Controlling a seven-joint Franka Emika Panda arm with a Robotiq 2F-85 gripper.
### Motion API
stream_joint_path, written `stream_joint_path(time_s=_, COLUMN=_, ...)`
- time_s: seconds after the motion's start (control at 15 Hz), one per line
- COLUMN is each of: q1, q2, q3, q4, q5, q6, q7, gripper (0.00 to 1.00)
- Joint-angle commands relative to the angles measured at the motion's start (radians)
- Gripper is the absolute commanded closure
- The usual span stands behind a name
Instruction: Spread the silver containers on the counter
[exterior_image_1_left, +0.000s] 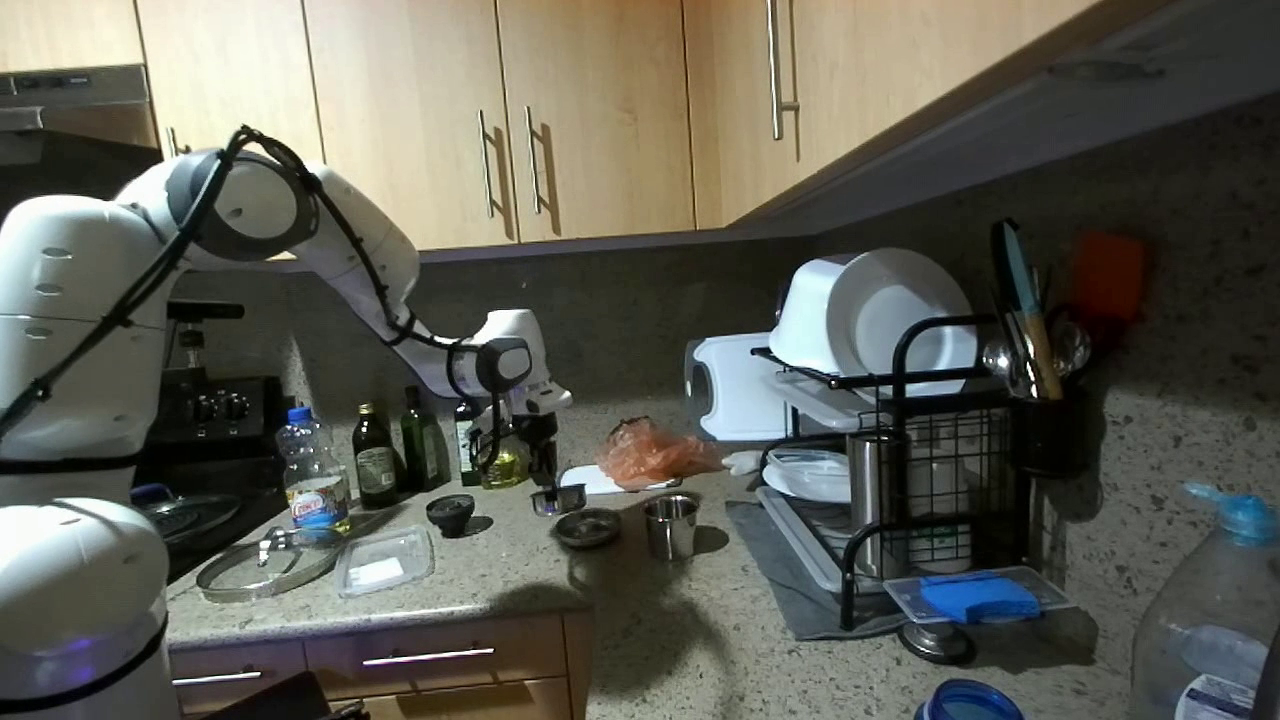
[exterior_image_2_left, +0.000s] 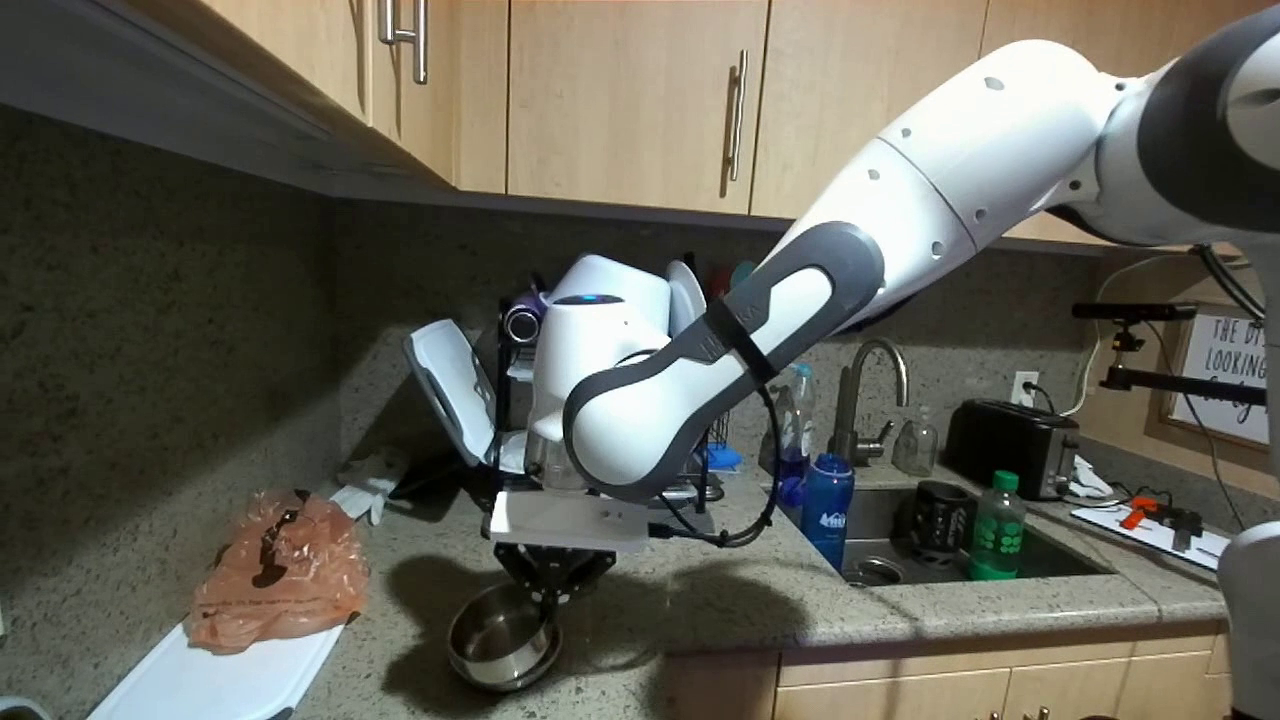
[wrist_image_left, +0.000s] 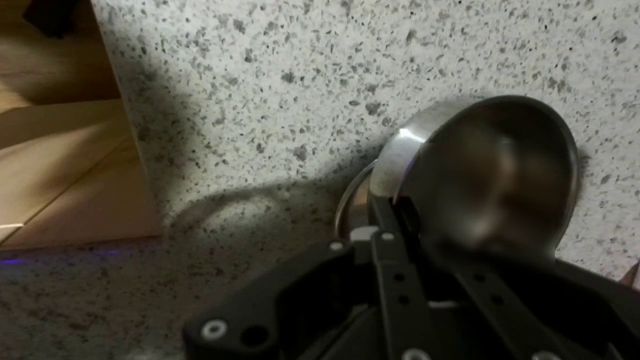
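A shiny silver bowl (wrist_image_left: 500, 170) tilts in the wrist view; it shows in both exterior views as a small steel bowl (exterior_image_1_left: 565, 499) (exterior_image_2_left: 497, 637). My gripper (wrist_image_left: 396, 207) is shut on its rim, one finger outside the wall and one inside; it points down in both exterior views (exterior_image_1_left: 548, 484) (exterior_image_2_left: 550, 598). A second silver round piece (wrist_image_left: 356, 207) lies partly under the bowl, its rim also showing below it (exterior_image_2_left: 535, 677). A taller steel cup (exterior_image_1_left: 671, 527) and a dark round shallow dish (exterior_image_1_left: 587, 528) stand on the speckled counter (exterior_image_1_left: 660, 640).
A black dish rack (exterior_image_1_left: 900, 400) stands beside the cup. An orange bag (exterior_image_1_left: 650, 455) lies on a white board (exterior_image_2_left: 230, 680). A small black bowl (exterior_image_1_left: 450, 513), clear plastic box (exterior_image_1_left: 385, 562), glass lid (exterior_image_1_left: 270, 565) and several bottles (exterior_image_1_left: 375, 460) stand nearby. The counter's front edge (exterior_image_1_left: 380, 625) is close.
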Motion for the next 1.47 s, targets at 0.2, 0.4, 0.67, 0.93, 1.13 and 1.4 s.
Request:
stream_joint_path(time_s=0.2, q1=0.05, q2=0.026, q3=0.039, q4=0.053, q5=-0.123, q6=-0.095, q7=0.007, gripper=0.99)
stream_joint_path(time_s=0.4, q1=0.057, q2=0.051, q3=0.063, q4=0.087, q5=-0.114, q6=-0.158, q7=-0.039, gripper=0.99)
stream_joint_path(time_s=0.67, q1=0.043, q2=0.082, q3=0.091, q4=0.104, q5=-0.089, q6=-0.175, q7=-0.218, gripper=0.99)
stream_joint_path(time_s=0.93, q1=0.031, q2=0.111, q3=0.094, q4=0.105, q5=-0.054, q6=-0.163, q7=-0.411, gripper=0.98)
stream_joint_path(time_s=1.13, q1=0.018, q2=0.143, q3=0.086, q4=0.131, q5=-0.034, q6=-0.164, q7=-0.558, gripper=0.98)
stream_joint_path(time_s=1.4, q1=-0.004, q2=0.176, q3=0.069, q4=0.165, q5=0.015, q6=-0.175, q7=-0.674, gripper=0.98)
